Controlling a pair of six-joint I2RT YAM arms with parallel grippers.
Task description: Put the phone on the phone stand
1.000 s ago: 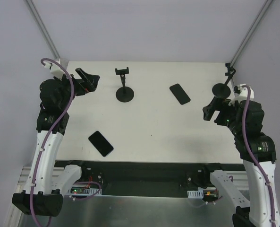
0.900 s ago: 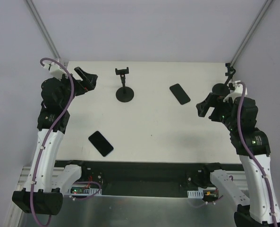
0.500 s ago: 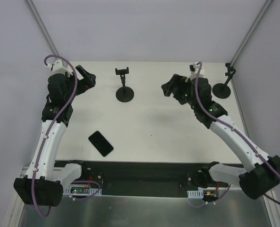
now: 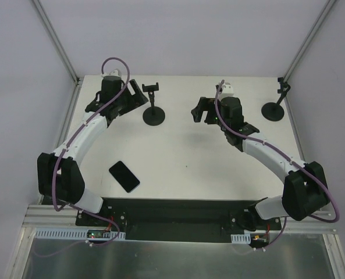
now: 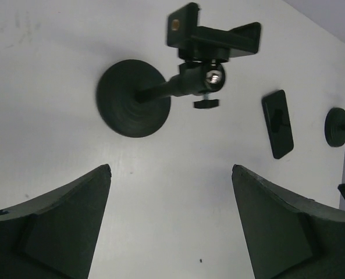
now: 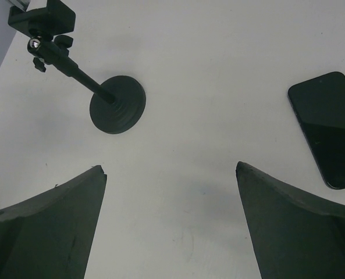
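- Left gripper [image 5: 171, 174] hangs wide open and empty, facing the stand [image 5: 134, 99], probably to steady it.
- Right gripper [image 6: 169, 168], also wide and empty, hovers near the phone [image 6: 326, 128] lying flat, apparently to grasp it.

Black phone [image 4: 124, 176] lies flat, well apart from upright stand [image 4: 155, 116]

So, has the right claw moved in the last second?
Yes. The right claw swung left, away from the stand at the table's right edge and toward the middle stand.
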